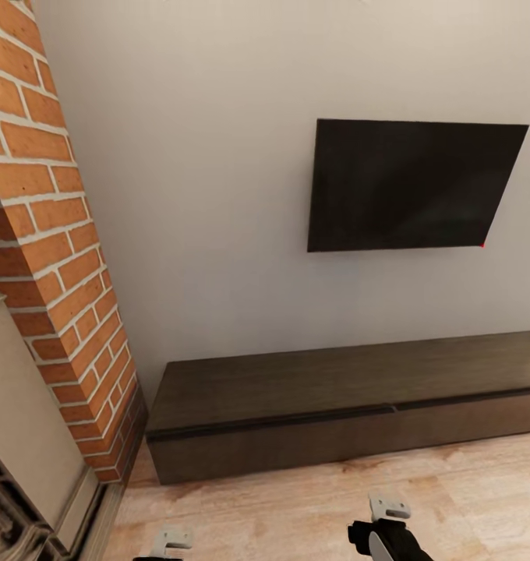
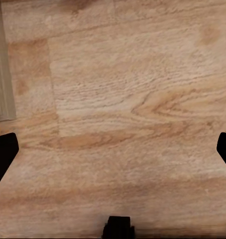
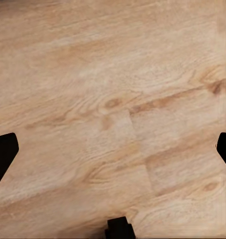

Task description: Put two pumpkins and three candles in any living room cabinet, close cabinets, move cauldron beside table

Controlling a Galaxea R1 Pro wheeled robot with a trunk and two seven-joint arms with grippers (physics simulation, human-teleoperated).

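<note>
Facing closed cabinet (image 1: 343,413), beyond both open hands, right hand (image 3: 113,149) over floor

Head view: we look forward and down at the cabinet (image 1: 343,405) against the wall, near.
Wrist views: we face the plank floor (image 2: 122,99) closely.
Shared: that floor (image 1: 312,506).

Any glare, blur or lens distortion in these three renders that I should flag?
Head view: flat, even light, soft texture blur, a faint sheen on the TV, the cabinet and walls tilted by the wide angle. Left wrist view: sharp wood floor, no glare. Right wrist view: same floor, slightly soft grain, no shadows from the open pincer.
</note>
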